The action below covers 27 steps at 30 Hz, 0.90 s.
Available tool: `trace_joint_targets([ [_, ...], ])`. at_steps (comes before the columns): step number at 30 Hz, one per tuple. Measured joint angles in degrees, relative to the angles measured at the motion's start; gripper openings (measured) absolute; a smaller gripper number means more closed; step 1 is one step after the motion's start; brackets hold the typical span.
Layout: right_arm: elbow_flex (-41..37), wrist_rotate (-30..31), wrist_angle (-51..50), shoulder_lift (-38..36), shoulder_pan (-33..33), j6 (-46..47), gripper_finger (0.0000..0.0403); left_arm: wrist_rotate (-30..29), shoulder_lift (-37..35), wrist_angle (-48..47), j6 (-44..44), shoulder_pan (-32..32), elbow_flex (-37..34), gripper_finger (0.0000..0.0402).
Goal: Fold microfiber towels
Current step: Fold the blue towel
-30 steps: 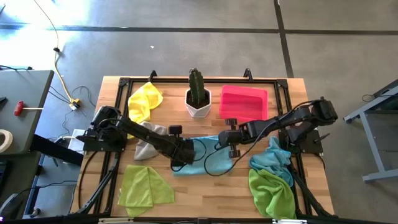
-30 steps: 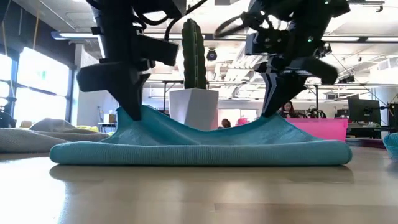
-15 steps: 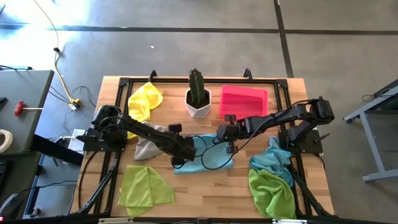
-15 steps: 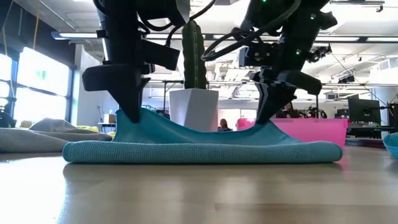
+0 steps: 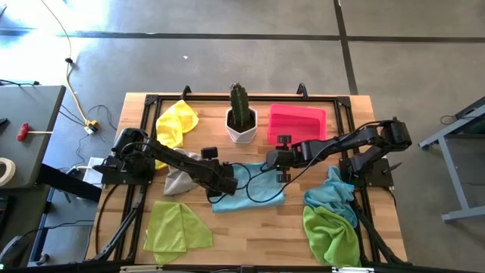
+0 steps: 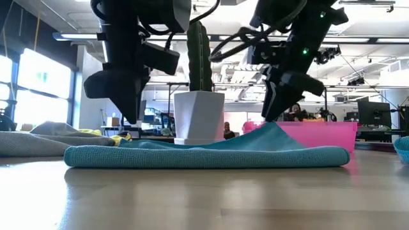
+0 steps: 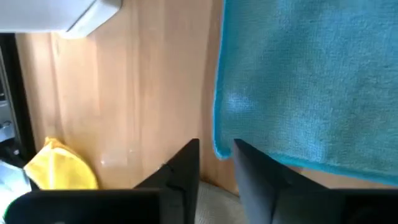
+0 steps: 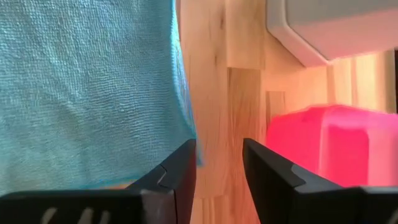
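A light blue microfiber towel [image 5: 254, 189] lies folded at the table's middle and shows as a flat band [image 6: 204, 155] in the low view. My left gripper [image 5: 221, 184] hangs open just above its far left corner [image 7: 221, 149], clear of the cloth [image 6: 131, 118]. My right gripper [image 5: 279, 168] is open at the far right corner, where the cloth rises in a small peak [image 6: 275, 128]. Other towels lie around: yellow [image 5: 176, 123], grey [image 5: 180, 173], lime green [image 5: 176, 227]. My right gripper [image 8: 219, 162] comes slanting down from above, its fingers apart with bare wood between them. The towel's raised corner [image 6: 275, 129] stands right under its fingertips, and the towel's edge [image 8: 186, 134] runs beside one finger. Whether that finger touches the cloth I cannot tell.
A cactus in a white pot [image 5: 241, 120] stands just beyond the towel, and a pink tray [image 5: 297, 125] is to its right. A heap of blue and green towels [image 5: 331, 220] lies at the near right. A black frame [image 5: 227, 97] borders the table.
Both grippers have opened and let go of the blue towel's far corners. The left corner has dropped flat onto the towel and the left gripper now hangs clear above it. The right corner still stands up in a peak, lower than before.
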Motion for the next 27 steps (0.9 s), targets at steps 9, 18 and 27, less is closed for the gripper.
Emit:
trace_joint_targets([
  [9,0.04,-3.85,-3.39,-3.74,0.0,11.2,0.0126,7.25,0.0,2.61,2.24,-1.66,0.68,0.0121],
  [18,0.04,-9.42,-4.95,-3.72,4.04,17.94,0.0126,12.48,0.0,15.66,15.66,-5.22,-5.41,0.0101],
  [27,-11.7,-8.14,6.97,-6.5,7.74,31.3,0.0126,14.24,-0.48,21.79,9.57,-5.2,-12.17,0.0078],
])
